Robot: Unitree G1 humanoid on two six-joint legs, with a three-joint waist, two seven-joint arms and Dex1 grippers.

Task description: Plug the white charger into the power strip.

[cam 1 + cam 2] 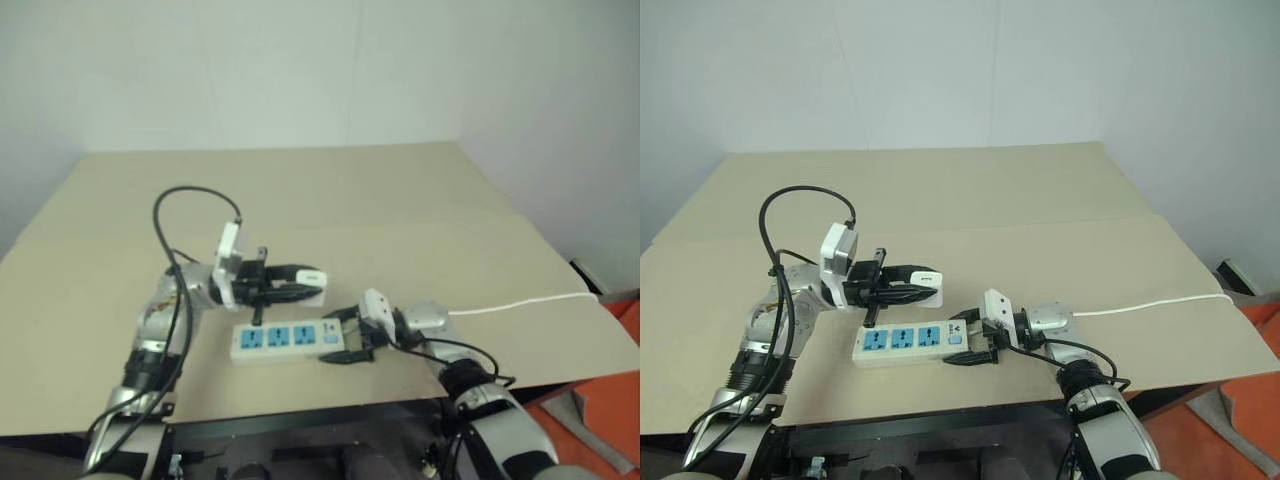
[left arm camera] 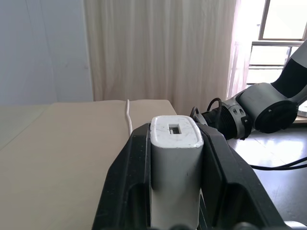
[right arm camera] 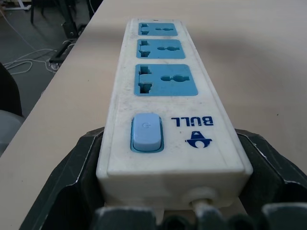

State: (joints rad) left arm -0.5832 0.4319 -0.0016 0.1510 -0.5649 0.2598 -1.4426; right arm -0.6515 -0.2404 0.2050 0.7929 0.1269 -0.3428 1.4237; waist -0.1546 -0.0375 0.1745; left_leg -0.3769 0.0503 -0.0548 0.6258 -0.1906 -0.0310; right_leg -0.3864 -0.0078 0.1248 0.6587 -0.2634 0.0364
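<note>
The left gripper (image 1: 925,283) clamps the small white rounded charger (image 2: 175,165), raised above the table. The right gripper (image 1: 970,347) brackets the switch end of the long white three-socket power strip (image 1: 902,341). Insertion remains undone.

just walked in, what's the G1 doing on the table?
It is about to plug in a charger. The left gripper is shut on the white charger and holds it above the power strip, not yet in a socket. The right gripper grips the strip's switch end, steadying it flat on the table. All three blue sockets are empty.
</note>
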